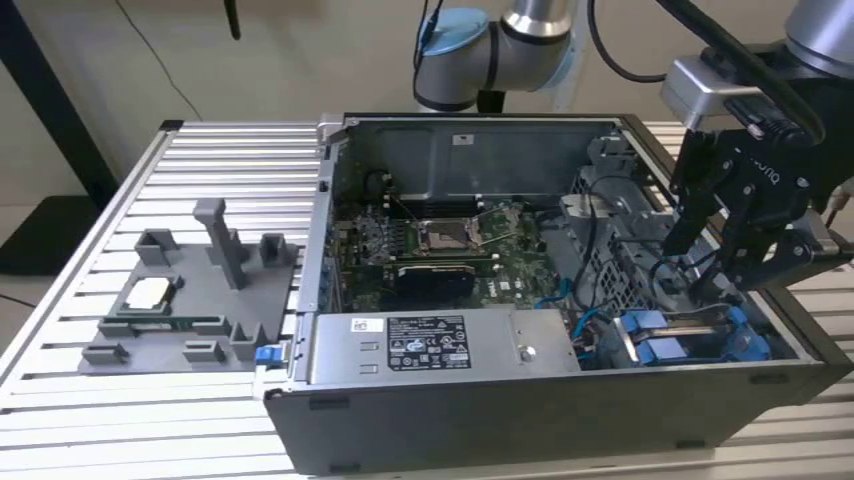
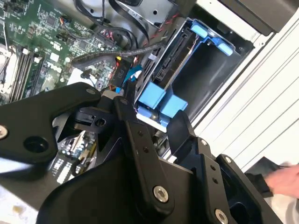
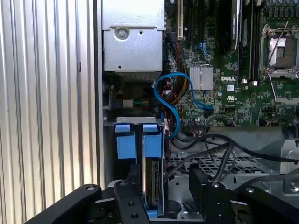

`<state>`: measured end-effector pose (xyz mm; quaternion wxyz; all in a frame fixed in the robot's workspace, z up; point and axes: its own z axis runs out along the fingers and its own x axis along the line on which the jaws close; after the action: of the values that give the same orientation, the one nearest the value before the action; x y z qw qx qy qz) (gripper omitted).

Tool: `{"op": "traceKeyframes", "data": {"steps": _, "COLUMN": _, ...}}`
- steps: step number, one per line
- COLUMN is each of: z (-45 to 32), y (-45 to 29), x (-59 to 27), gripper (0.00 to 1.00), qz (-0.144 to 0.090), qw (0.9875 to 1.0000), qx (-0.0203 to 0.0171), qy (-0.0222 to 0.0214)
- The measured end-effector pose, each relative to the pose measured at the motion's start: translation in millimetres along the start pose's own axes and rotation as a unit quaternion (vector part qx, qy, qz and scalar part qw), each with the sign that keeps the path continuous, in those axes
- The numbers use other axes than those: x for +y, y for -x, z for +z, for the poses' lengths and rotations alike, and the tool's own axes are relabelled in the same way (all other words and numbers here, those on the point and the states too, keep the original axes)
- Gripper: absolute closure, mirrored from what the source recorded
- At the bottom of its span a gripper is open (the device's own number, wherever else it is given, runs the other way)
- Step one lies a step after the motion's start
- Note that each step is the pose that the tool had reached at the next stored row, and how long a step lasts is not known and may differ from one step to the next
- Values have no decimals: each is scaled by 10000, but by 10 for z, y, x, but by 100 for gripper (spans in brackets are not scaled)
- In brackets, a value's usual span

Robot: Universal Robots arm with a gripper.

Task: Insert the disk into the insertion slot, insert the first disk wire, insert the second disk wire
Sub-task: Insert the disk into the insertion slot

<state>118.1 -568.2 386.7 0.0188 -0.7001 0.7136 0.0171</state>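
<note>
Item: black two-fingered hand (image 3: 164,173) on the arm, low over the corner of the open grey computer case (image 1: 534,420) at the exterior view's right. Fingers (image 3: 132,186) spread. They straddle the blue tabs of the disk without closing on it; one finger lies just beside it, the other apart.

Silver-grey disk in bright blue plastic bracket (image 3: 152,184) — stands on edge inside the dark grey metal insertion slot (image 2: 205,79), against one wall.

Blue data cable (image 3: 169,100) — looped loose over the green circuit board (image 3: 224,100).

Case rests on the slatted aluminium worktop (image 1: 147,430).
</note>
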Motion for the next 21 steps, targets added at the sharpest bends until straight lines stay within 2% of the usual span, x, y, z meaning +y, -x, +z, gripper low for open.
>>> {"op": "traceKeyframes", "data": {"steps": 5, "z": -6, "y": 0, "x": 0, "gripper": 45, "qz": 0, "qw": 10000, "qx": 1, "qy": 0}}
{"op": "traceKeyframes", "data": {"steps": 12, "z": -99, "y": 7, "x": 0, "gripper": 45, "qz": -23, "qw": 10000, "qx": 2, "qy": 1}}
{"op": "traceKeyframes", "data": {"steps": 17, "z": -101, "y": 9, "x": 0, "gripper": 45, "qz": -27, "qw": 10000, "qx": 2, "qy": 1}}
{"op": "traceKeyframes", "data": {"steps": 21, "z": -99, "y": 42, "x": 0, "gripper": 45, "qz": -29, "qw": 10000, "qx": 1, "qy": -10}}
